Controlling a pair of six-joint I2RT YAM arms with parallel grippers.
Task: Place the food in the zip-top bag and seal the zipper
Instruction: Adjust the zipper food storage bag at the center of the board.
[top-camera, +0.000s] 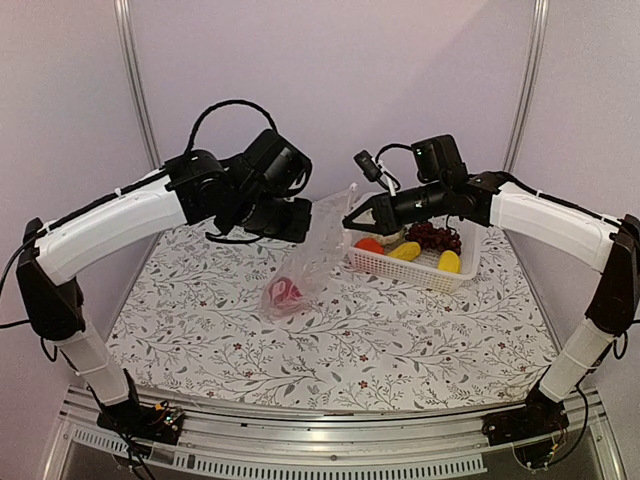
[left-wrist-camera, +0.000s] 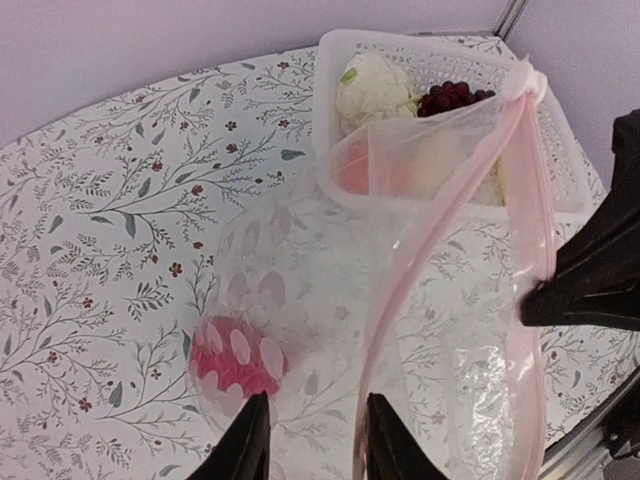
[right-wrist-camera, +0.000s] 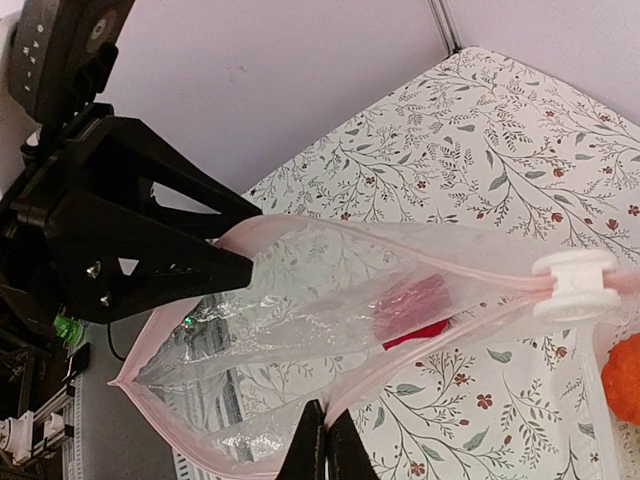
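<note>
Black right tool (right-wrist-camera: 322, 418) pinches crinkly clear zip-top bag (right-wrist-camera: 300, 310).

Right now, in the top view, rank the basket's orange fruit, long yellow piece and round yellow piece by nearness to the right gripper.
1. Orange fruit, left end of the basket, beside the right gripper.
2. Long yellow piece, mid-basket.
3. Round yellow piece, basket's right end.

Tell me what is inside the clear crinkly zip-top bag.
One red toy food piece lies at the bottom of the clear crinkly zip-top bag. Nothing else shows inside. The wrinkled plastic blurs the piece, so its exact kind cannot be told.
</note>
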